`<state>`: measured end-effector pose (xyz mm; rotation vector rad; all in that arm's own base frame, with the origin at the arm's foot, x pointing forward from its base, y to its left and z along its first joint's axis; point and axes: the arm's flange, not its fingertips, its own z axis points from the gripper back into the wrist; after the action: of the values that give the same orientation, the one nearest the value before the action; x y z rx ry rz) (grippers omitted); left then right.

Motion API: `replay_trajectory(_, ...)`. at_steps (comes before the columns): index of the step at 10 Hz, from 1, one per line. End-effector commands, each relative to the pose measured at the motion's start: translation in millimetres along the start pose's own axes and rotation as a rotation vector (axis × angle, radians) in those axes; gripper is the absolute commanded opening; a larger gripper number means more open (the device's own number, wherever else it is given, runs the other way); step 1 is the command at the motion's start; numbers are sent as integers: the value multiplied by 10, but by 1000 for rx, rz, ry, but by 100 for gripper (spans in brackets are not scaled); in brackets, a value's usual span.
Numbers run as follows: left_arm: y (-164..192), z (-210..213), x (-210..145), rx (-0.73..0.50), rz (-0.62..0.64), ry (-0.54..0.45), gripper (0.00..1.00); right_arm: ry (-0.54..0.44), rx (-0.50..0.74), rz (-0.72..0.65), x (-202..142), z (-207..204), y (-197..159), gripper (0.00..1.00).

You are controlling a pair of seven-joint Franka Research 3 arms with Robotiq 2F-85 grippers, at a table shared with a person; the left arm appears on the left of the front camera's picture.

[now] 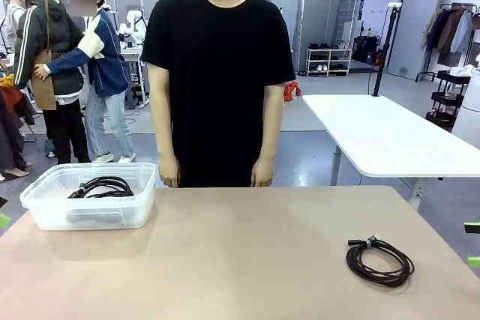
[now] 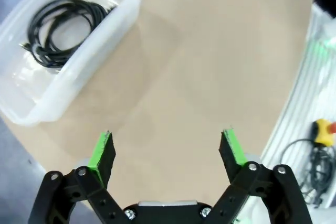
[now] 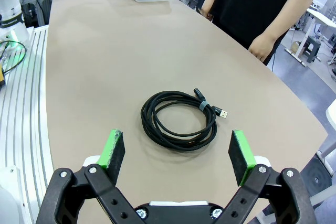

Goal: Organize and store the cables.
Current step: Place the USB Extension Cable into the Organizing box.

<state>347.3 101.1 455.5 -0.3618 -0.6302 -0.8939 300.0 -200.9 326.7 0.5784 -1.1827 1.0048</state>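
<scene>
Matte beige surface (image 1: 247,252) — one coiled black cable (image 1: 379,261) lies flat on it at the robot's right, round loop bound with a small grey tie, metal-tipped plug end sticking out, and another coiled black cable (image 1: 101,186) sits inside the translucent plastic bin (image 1: 45,211) at the left far side. Right gripper (image 3: 178,153) hovers above and just short of the loose coil, green-padded fingers (image 3: 114,148) spread wide and empty; left gripper (image 2: 167,151) hangs over bare surface near the bin — fingers (image 2: 102,150) also spread, holding nothing. A person's hands (image 1: 262,174) hang at the far edge, off the surface.
</scene>
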Motion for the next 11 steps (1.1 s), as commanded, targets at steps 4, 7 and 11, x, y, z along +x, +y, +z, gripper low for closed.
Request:
replay_trajectory(4, 54, -38, -156, -11, 11, -36, 100, -10, -9, -7, 30, 9, -8, 100)
replay_trajectory(7, 54, -38, -156, -11, 11, -36, 100, -10, -9, -7, 30, 9, -8, 100)
replay_trajectory(11, 54, -38, -156, -11, 11, -36, 100, -10, -9, -7, 30, 9, -8, 100)
